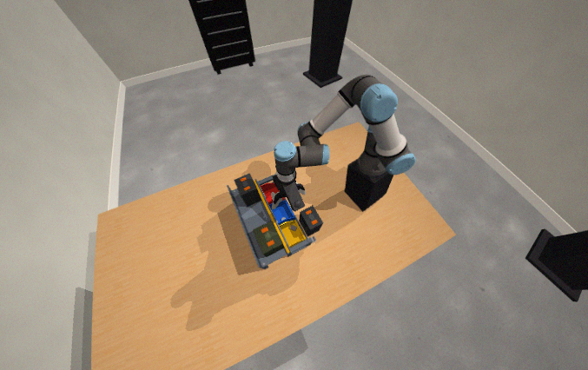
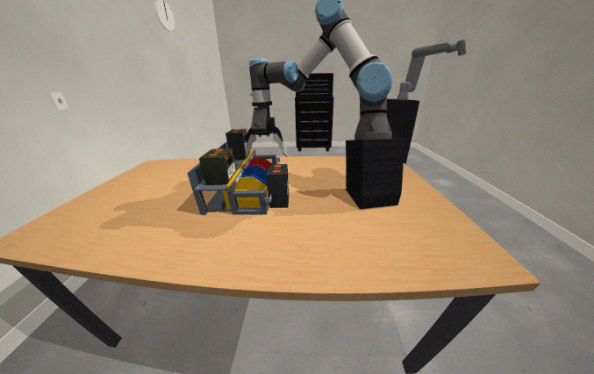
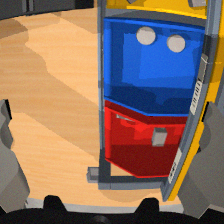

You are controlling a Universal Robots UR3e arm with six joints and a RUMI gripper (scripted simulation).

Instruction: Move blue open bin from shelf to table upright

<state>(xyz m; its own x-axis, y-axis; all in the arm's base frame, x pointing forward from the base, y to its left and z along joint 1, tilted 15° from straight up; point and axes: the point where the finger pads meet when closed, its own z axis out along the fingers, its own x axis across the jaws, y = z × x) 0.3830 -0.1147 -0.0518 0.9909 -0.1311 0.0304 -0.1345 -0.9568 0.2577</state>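
Note:
The blue open bin [image 1: 282,214] [image 2: 254,173] [image 3: 155,65] sits on the grey shelf [image 1: 250,214] [image 2: 196,188] [image 3: 101,60], between the red bin [image 1: 269,190] [image 2: 259,161] [image 3: 145,155] and the yellow bin [image 1: 291,233] [image 2: 247,184] [image 3: 165,7]. Two round grey parts [image 3: 146,36] [image 3: 176,43] lie inside the blue bin. My gripper [image 1: 289,193] [image 2: 266,150] [image 3: 106,100] is wide open and empty, above the bins. In the wrist view its fingers stand on either side of the red bin's area. The table [image 1: 148,275] [image 2: 289,255] [image 3: 55,100] lies beneath.
A dark box [image 1: 310,221] [image 2: 277,185] stands on the table close in front of the bins. Another dark box [image 1: 246,188] [image 2: 237,144] and a green box [image 1: 267,239] [image 2: 217,166] stand on the shelf behind its yellow rail [image 1: 271,215]. The black arm pedestal [image 1: 365,188] [image 2: 373,174] is to the right.

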